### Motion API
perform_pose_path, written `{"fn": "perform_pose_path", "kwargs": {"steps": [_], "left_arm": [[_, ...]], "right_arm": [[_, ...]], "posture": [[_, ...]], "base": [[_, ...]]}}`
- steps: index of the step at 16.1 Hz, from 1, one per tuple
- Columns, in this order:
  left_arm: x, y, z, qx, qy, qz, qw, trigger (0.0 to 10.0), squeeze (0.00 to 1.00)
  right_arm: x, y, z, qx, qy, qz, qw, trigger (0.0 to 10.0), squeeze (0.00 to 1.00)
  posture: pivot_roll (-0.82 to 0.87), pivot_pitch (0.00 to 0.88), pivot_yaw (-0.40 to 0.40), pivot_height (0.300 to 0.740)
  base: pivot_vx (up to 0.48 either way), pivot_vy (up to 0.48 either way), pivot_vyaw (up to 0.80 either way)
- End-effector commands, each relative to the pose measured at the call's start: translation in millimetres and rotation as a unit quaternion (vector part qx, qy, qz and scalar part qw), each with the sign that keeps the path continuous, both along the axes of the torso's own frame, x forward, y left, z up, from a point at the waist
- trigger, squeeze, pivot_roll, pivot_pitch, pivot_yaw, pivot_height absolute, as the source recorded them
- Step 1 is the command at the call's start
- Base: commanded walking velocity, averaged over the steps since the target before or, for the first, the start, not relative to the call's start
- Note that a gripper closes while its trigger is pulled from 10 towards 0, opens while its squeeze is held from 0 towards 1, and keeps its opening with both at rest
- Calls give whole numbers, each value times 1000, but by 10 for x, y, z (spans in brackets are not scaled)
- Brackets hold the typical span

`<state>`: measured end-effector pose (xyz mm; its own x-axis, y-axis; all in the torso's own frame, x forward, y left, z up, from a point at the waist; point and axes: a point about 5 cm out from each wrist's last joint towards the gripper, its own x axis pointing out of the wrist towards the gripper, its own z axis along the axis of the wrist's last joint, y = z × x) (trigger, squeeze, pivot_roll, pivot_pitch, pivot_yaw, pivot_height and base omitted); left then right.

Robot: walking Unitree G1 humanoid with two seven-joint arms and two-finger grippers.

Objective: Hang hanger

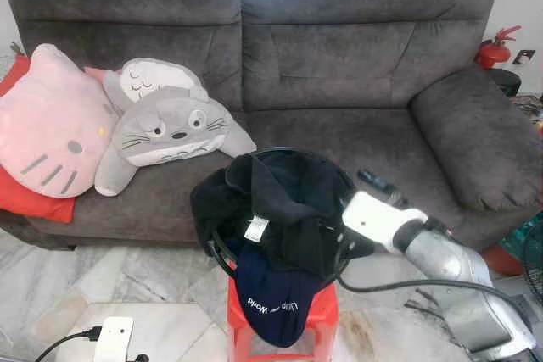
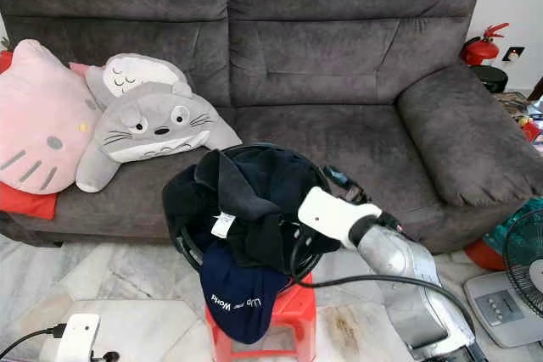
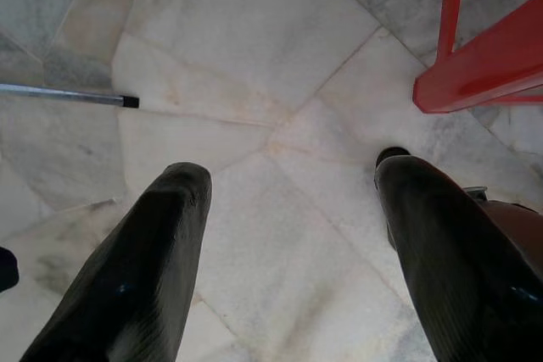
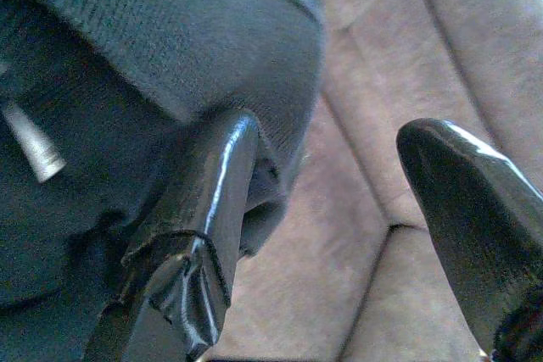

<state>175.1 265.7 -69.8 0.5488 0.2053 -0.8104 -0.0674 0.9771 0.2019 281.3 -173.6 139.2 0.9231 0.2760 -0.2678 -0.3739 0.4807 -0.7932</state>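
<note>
The right claw [image 4: 339, 235] is spread wide at the rim of the black laundry basket [image 2: 191, 247], one finger against the dark clothes [image 2: 246, 201] piled on the red stool [image 2: 293, 315]. No hanger is visible, so I judge it buried in the pile; probing gently should avoid tipping the basket. The grey sofa [image 2: 339, 65] stands close behind, and the left claw [image 3: 293, 252] hangs open over marble floor [image 3: 254, 82].

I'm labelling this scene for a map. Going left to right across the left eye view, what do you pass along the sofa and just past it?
Pink cat-face cushion → grey Totoro plush → basket of dark clothes → right pincer → sofa armrest → red fire extinguisher.
</note>
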Motion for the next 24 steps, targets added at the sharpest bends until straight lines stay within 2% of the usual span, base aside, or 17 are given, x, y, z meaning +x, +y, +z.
{"fn": "perform_pose_path", "kwargs": {"steps": [1,4,6,10,13,19,24], "left_arm": [[-19,23,-2,11,8,-11,1000,10000,0],[-18,23,-1,10,8,-11,1000,10000,0],[-19,20,-3,9,9,-13,1000,10000,0],[-21,18,-4,7,10,-13,1000,10000,0],[-19,17,-4,7,10,-12,1000,10000,0],[-18,17,-4,6,10,-12,1000,10000,0],[-18,18,-3,5,10,-12,1000,10000,0]], "right_arm": [[19,8,124,9,-38,0,999,10000,0],[49,35,263,24,-88,3,996,10000,0],[52,35,277,35,-93,2,995,10000,0],[-1,1,26,10,-23,-8,1000,10000,0],[-4,-10,-8,8,-13,-12,1000,10000,0],[-71,31,-178,0,46,4,999,10000,0],[-117,-18,-231,-7,71,-8,997,10000,0]], "posture": [[-158,53,40,740],[-156,53,41,740],[-160,53,43,740],[-160,53,43,740],[-158,54,42,740],[-156,53,42,740],[-158,52,42,740]], "base": [[0,0,0],[0,0,0],[0,0,0],[0,0,0],[0,0,0],[0,0,0],[0,0,0]]}}
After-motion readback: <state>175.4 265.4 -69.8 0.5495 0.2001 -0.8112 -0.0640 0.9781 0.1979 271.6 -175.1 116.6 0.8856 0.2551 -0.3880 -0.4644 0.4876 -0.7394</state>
